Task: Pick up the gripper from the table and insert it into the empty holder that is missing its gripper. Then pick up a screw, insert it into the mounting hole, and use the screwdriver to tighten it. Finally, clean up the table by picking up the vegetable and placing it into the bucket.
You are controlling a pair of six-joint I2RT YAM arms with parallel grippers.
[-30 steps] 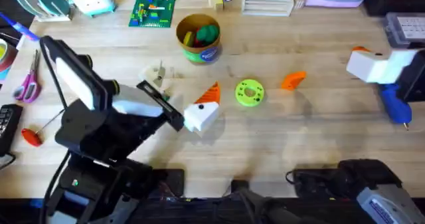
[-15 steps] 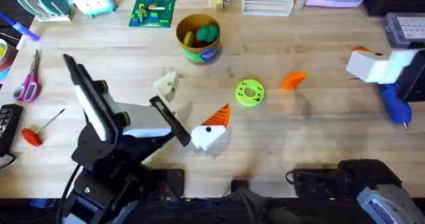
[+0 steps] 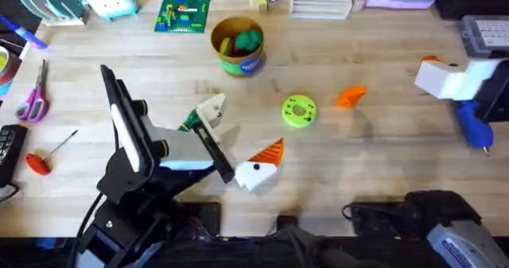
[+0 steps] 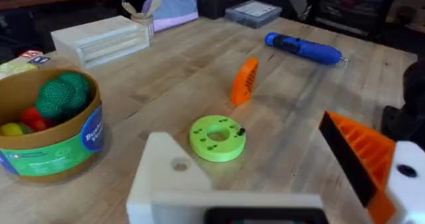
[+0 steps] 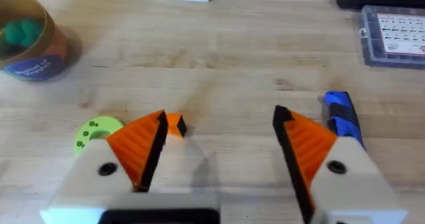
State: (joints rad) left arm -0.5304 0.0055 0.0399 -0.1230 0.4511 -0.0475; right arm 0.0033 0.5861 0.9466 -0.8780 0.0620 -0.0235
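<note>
The loose gripper (image 3: 351,96), a ribbed orange plastic wedge, lies on the bare wooden desk (image 3: 374,165) right of centre in the overhead frame, its long axis running from lower left to upper right. In the left wrist view it (image 4: 244,80) stands on edge, ribbed face toward the camera, near the lime-green ring (image 4: 217,137).

The left tool (image 3: 235,137) sits left of centre, released and holding nothing. One finger is the bare cream holder (image 3: 210,109), a smooth wedge with a round mounting hole; the other carries an orange ribbed pad on a white base (image 3: 261,166). Both fingers point toward the frame's right.

The right tool (image 5: 218,144) is also spread wide and empty, with orange ribbed pads on both white mounts. The blue screwdriver (image 3: 472,126), a thick smooth cylinder, lies at the right edge, its tip toward the lower right.

The round tan bucket (image 3: 238,60) with a green band stands at upper centre; a green bumpy vegetable (image 3: 248,39) lies inside it beside red and yellow pieces.
</note>
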